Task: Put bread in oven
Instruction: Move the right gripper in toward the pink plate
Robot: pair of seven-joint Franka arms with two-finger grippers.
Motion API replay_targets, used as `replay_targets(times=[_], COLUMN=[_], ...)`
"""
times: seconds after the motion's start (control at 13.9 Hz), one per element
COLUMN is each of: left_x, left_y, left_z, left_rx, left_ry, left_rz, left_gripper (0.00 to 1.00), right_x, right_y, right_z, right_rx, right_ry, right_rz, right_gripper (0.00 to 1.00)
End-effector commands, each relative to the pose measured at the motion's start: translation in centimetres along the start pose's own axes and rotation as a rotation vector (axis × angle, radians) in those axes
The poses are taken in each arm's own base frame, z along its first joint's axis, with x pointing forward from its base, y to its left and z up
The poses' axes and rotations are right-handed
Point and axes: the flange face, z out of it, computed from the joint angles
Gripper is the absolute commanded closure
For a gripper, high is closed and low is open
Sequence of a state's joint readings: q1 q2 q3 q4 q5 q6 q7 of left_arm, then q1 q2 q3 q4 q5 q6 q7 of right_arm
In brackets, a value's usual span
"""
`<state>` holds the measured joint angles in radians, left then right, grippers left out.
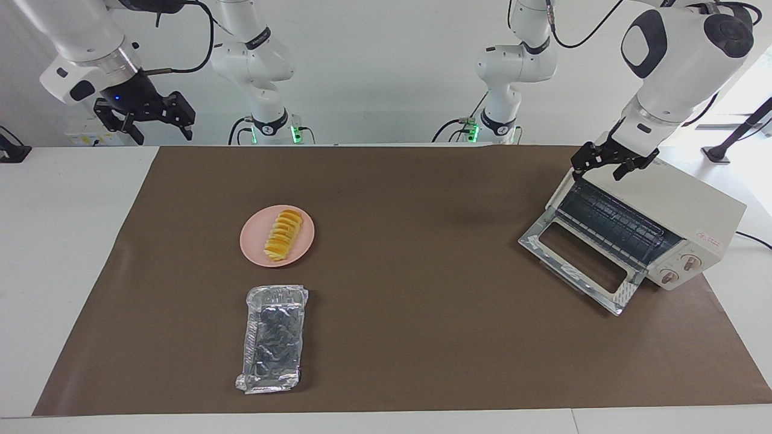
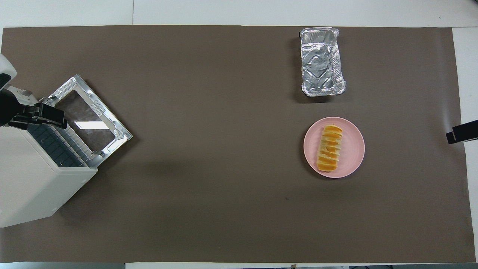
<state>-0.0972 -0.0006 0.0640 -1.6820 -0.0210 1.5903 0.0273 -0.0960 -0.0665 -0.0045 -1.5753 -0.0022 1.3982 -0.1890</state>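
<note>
The bread (image 1: 283,235) is a yellow-orange sliced loaf lying on a round pink plate (image 1: 256,244) toward the right arm's end of the table; it also shows in the overhead view (image 2: 329,148). The cream-white oven (image 1: 693,208) stands at the left arm's end, its glass door (image 1: 576,262) dropped open and its dark wire rack (image 1: 609,220) showing. My left gripper (image 1: 598,172) is open and empty, over the top edge of the oven's opening; the overhead view shows it too (image 2: 44,116). My right gripper (image 1: 161,134) is open and empty, raised off the mat at the right arm's end.
A crinkled silver foil tray (image 1: 274,334) lies farther from the robots than the plate, empty. A brown mat (image 1: 422,313) covers the table. The oven (image 2: 33,179) and its open door (image 2: 87,116) take up the corner at the left arm's end.
</note>
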Motion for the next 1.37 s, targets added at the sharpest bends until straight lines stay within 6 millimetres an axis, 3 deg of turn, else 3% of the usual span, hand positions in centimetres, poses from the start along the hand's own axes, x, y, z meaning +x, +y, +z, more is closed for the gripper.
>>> replay_targets(times=[0.0, 0.36, 0.65, 1.01, 1.29], left_x=[-0.6, -0.6, -0.6, -0.6, -0.6], left_y=[0.0, 0.0, 0.0, 0.0, 0.0], left_z=[-0.6, -0.6, -0.7, -0.6, -0.6], left_rx=[-0.01, -0.01, -0.01, -0.01, -0.01], left_ry=[0.002, 0.002, 0.004, 0.002, 0.002], left_rz=[-0.011, -0.011, -0.011, -0.011, -0.011], left_gripper=[0.0, 0.0, 0.0, 0.0, 0.0], right_x=[0.1, 0.3, -0.5, 0.1, 1.4], right_y=[0.0, -0.1, -0.7, -5.7, -9.9], right_z=[0.2, 0.2, 2.5, 9.1, 16.5], right_rx=[0.017, 0.012, 0.005, 0.002, 0.0], right_ry=[0.011, 0.021, 0.055, 0.074, 0.084], right_rz=[0.018, 0.014, 0.009, 0.069, 0.105], right_gripper=[0.0, 0.0, 0.0, 0.0, 0.0])
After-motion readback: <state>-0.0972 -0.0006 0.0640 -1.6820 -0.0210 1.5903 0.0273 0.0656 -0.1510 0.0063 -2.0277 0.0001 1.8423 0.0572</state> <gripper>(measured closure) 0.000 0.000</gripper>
